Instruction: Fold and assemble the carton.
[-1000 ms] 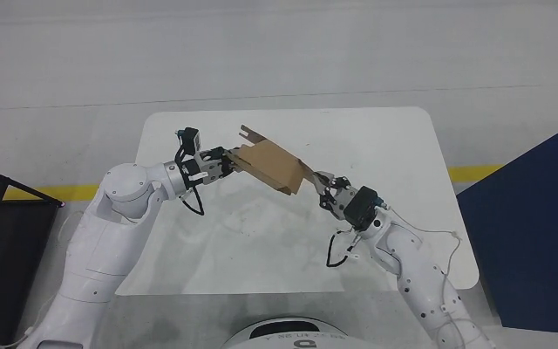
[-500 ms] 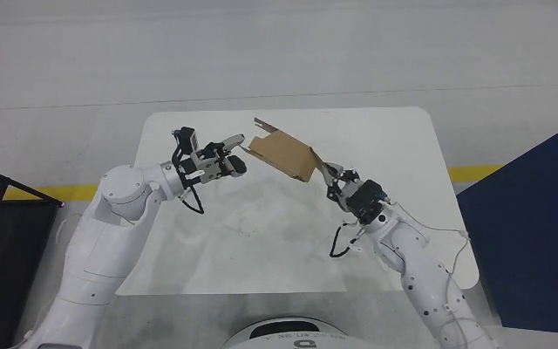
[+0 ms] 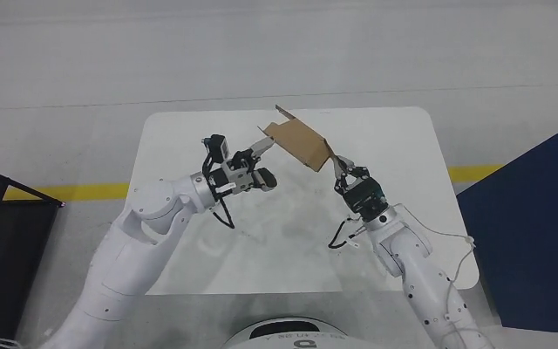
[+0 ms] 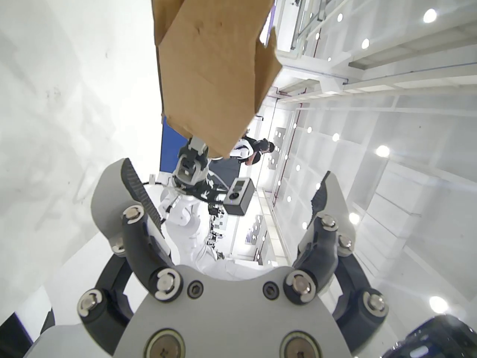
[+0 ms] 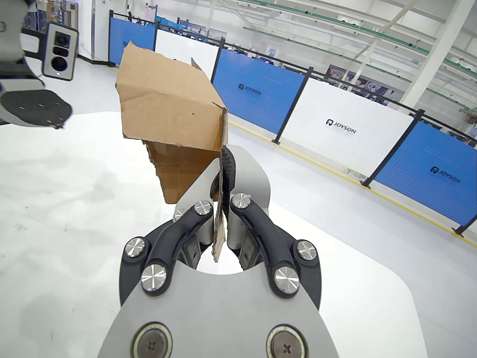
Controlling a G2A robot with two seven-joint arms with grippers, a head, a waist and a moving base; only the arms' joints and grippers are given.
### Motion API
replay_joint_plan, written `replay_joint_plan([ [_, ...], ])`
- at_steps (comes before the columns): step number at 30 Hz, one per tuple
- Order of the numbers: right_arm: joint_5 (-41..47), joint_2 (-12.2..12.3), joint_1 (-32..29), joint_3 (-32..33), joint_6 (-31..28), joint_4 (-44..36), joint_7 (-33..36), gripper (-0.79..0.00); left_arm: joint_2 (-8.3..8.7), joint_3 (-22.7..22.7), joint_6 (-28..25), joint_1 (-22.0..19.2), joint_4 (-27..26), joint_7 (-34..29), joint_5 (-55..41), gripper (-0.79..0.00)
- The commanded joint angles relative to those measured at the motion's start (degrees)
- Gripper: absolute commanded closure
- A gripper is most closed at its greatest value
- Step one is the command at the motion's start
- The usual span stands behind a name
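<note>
The carton (image 3: 301, 144) hangs above the far middle of the desk (image 3: 392, 236), lifted off it and held by the right pincer (image 5: 223, 165), whose jaws are clamped tight on one cardboard edge. The left pincer (image 4: 227, 188) is wide open and empty, near the carton's other end but apart from it. The body looks partly opened into a sleeve. Its end flaps jut out unfolded, so I judge the ends are not yet closed and the job is roughly early to midway.

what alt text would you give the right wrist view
The right gripper is shut on an edge flap of a brown, partly folded cardboard carton, holding it up over the white table. Blue and white barrier panels line the floor behind.
</note>
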Motion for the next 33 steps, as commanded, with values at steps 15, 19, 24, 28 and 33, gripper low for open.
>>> replay_joint_plan([
  [15,5.24,0.84,-3.96,2.5,-11.02,-1.3,-9.65,0.0,-2.79,9.12,5.13,-6.04,5.31,11.48,4.47,-0.785],
  [19,5.35,0.96,-4.11,3.15,-11.36,-1.0,-9.92,0.0,-2.65,8.09,5.11,-4.14,2.58,11.66,4.31,-0.785],
  [24,5.69,1.09,-4.35,3.74,-12.02,-1.02,-10.43,0.0,-1.95,6.03,7.22,-0.65,-0.39,10.83,5.75,-0.785],
  [28,6.02,1.21,-4.29,3.88,-13.66,-1.02,-11.37,0.0,-1.9,5.92,7.83,-0.17,0.99,10.31,6.75,-0.785],
  [33,7.31,1.36,-4.86,4.45,-15.16,-0.94,-12.95,0.0,-2.25,6.09,6.77,-0.1,1.19,8.59,4.21,-0.785],
])
